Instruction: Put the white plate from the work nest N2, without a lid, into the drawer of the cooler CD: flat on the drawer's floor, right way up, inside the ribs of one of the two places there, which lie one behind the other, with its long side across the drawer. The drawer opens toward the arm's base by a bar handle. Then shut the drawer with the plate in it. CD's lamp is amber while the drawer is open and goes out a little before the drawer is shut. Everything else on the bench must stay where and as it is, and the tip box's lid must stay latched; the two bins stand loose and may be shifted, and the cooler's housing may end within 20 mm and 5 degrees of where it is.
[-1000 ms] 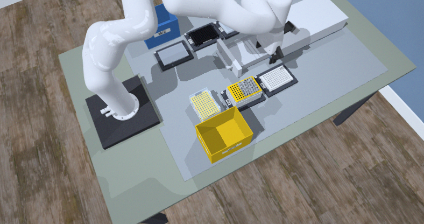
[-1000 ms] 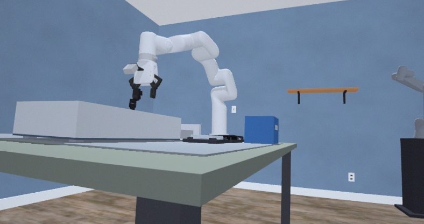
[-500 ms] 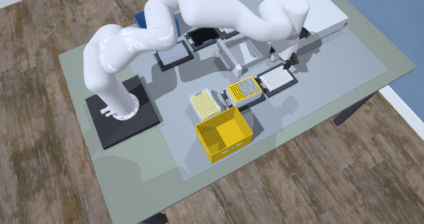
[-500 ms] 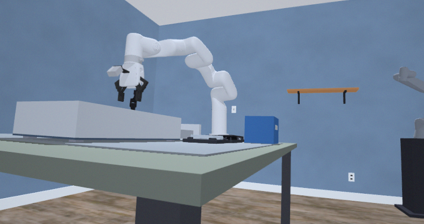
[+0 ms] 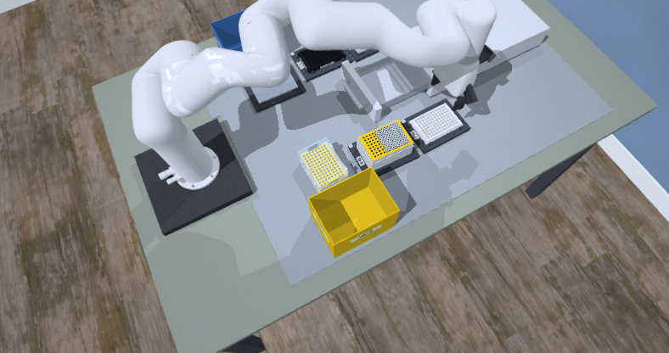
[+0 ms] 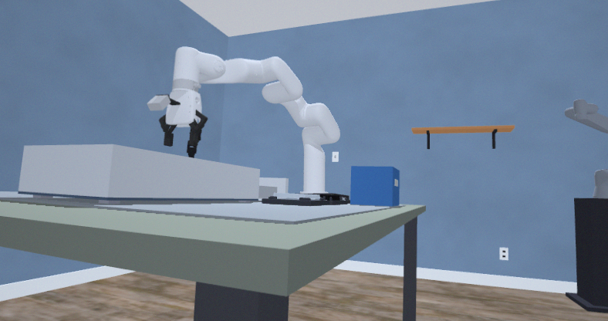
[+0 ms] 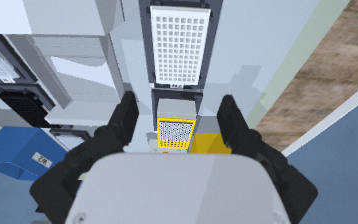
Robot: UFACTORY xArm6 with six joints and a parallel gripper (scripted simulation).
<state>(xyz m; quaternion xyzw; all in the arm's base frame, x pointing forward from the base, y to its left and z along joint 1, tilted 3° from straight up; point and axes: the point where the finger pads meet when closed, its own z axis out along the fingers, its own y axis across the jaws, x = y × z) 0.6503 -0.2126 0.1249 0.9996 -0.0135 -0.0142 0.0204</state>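
The white plate [image 5: 435,122] lies without a lid in its dark nest to the right of the open drawer [image 5: 384,86] of the cooler [image 5: 510,23]. The drawer's floor is bare. My gripper [image 5: 461,98] is open and empty. It hangs well above the bench, between the cooler and the plate's far edge. In the wrist view the plate [image 7: 179,47] lies ahead of my open fingers, with the drawer [image 7: 72,75] to the left. In the side view the gripper [image 6: 180,142] hangs above and behind the cooler's housing [image 6: 136,171].
A yellow-topped tip rack [image 5: 385,140] stands next to the plate's nest. A clear-lidded tip box [image 5: 322,163] and a yellow bin [image 5: 353,210] stand nearer the front. A blue bin [image 5: 227,32], a black plate [image 5: 320,59] and a lidded plate [image 5: 276,88] lie under the arm.
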